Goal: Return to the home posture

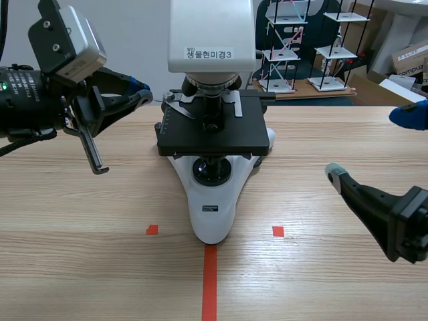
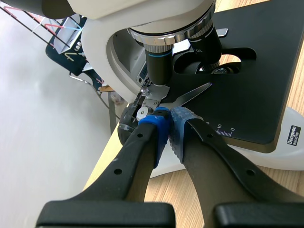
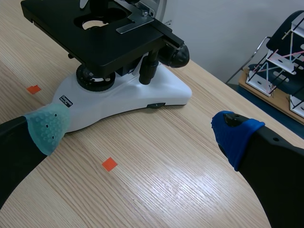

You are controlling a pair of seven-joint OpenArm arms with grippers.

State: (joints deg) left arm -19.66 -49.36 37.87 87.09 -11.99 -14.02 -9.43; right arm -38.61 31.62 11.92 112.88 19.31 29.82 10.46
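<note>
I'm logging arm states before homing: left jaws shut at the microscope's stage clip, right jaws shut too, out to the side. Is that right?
Not quite. The right gripper has its jaws open, wide apart, as the right wrist view shows. The rest holds: the left gripper has its jaws shut at the stage clip of the microscope.

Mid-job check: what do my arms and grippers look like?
Both arms are black, with thick two-finger grippers. Left gripper: blue dotted pads, grey camera box and green light on its arm. Right gripper: one grey-green pad, one blue pad.
</note>
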